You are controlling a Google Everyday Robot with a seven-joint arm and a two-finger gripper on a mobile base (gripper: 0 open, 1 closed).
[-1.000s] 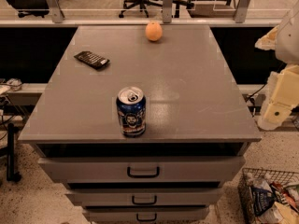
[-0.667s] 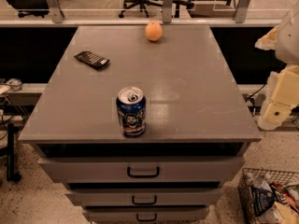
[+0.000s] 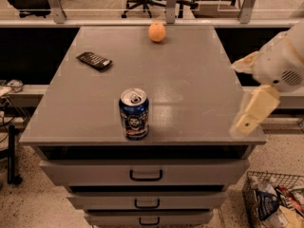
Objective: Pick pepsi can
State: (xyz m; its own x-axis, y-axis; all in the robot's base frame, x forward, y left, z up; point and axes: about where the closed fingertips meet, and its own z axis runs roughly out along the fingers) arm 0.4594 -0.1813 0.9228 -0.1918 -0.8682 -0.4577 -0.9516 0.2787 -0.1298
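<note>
The pepsi can (image 3: 134, 113) stands upright near the front edge of the grey cabinet top (image 3: 190, 84). It is dark blue with a silver top and pull tab, a printed face and a red-white band near the base. My gripper (image 3: 243, 90) is at the right edge of the cabinet top, well to the right of the can and apart from it. Its two cream fingers (image 3: 254, 110) stand apart, open and empty. The white arm reaches in from the right border.
An orange (image 3: 157, 32) sits at the back middle of the top. A dark wrapped snack bar lies at the back left. Drawers with handles (image 3: 146, 175) are below. A wire basket of packets (image 3: 275, 201) stands on the floor at the lower right. Office chairs stand behind.
My gripper has moved a little to the left, in over the right edge of the cabinet top. The can, orange and dark snack bar have not moved.
</note>
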